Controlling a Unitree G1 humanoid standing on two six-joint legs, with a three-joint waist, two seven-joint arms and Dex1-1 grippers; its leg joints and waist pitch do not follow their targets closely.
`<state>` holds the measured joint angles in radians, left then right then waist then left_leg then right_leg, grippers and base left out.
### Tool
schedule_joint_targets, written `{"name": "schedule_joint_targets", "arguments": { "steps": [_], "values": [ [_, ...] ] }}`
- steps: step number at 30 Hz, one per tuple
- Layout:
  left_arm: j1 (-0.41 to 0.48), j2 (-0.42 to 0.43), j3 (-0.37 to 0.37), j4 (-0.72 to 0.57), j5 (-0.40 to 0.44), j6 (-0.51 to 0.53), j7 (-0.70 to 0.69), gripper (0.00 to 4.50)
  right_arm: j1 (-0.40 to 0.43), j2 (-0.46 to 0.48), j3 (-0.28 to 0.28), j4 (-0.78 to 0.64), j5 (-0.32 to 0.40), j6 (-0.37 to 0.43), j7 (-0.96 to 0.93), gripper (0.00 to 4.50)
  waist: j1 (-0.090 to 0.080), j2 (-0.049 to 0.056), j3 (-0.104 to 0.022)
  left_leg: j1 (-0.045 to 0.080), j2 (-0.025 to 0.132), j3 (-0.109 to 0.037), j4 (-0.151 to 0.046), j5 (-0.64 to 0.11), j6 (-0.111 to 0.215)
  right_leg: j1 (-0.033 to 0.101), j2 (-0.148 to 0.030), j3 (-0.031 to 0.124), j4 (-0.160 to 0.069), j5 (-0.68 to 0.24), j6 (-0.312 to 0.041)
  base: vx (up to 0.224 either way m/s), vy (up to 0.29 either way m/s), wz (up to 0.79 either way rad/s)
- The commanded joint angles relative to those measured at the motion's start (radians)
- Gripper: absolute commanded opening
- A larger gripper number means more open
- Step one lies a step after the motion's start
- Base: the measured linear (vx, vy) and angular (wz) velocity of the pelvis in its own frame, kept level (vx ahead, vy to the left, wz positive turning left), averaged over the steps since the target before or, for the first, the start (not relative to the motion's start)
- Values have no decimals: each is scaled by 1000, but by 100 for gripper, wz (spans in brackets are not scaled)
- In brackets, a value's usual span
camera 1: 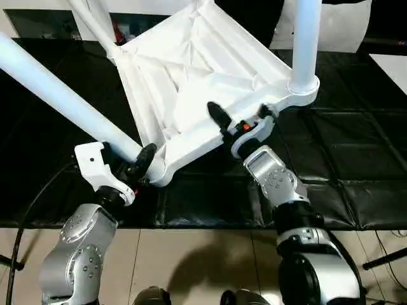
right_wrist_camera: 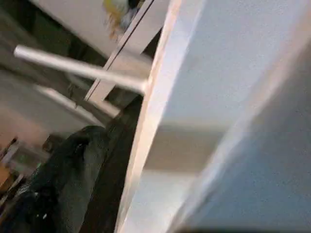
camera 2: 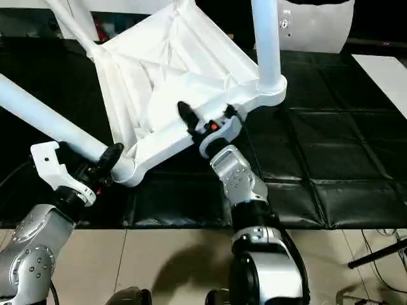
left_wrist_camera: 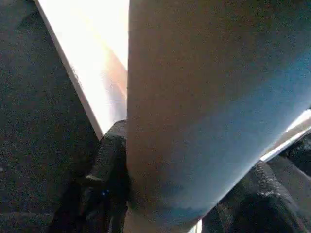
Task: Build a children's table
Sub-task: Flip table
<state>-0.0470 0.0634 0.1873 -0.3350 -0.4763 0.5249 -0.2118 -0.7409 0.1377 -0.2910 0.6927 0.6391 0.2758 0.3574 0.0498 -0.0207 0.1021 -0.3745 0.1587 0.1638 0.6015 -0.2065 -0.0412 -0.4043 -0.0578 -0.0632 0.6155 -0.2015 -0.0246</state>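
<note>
Left gripper (camera 1: pixel 141 164) pinches the near leg (camera 1: pixel 57 95) just above its corner socket (camera 1: pixel 156 170), fingers half closed around the tube. To its right, the right gripper (camera 1: pixel 238 124) stands spread wide across the tabletop's (camera 1: pixel 191 70) near rim, beside another seated leg (camera 1: pixel 305 44). Upturned and tilted on the black mat (camera 1: pixel 331 178), the table looks light, stiff and slick; rims and leg bases seem the safest holds.

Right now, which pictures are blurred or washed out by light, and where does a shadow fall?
Left eye view: sharp; the robot's shadow falls on the pale floor below the black mat. Left wrist view: the table leg is very near and soft, and the tabletop edge glares white. Right wrist view: the tabletop rim is smeared and the background is out of focus.
</note>
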Motion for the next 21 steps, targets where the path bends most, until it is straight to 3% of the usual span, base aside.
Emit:
{"name": "schedule_joint_targets", "arguments": {
  "steps": [1,10,21],
  "values": [
    [1,-25,-46,-33,-107,25,-64,198,-38,26,-12,20,-5,-43,-1,403,-3,4,-69,10,71,-13,-64,12,105,58,-89,58,-47,29,-273,0,0,0],
    [4,-24,-46,-38,-105,39,-66,198,-60,23,-15,88,-17,-91,47,329,-4,8,-70,9,71,-12,-62,29,127,57,-86,57,-44,50,-283,0,0,0],
    [7,-19,-48,-42,-93,42,-69,198,-69,26,-23,114,-20,-115,64,244,-3,6,-69,11,72,-10,-62,22,131,56,-86,57,-45,30,-285,0,0,0]
  ]
}}
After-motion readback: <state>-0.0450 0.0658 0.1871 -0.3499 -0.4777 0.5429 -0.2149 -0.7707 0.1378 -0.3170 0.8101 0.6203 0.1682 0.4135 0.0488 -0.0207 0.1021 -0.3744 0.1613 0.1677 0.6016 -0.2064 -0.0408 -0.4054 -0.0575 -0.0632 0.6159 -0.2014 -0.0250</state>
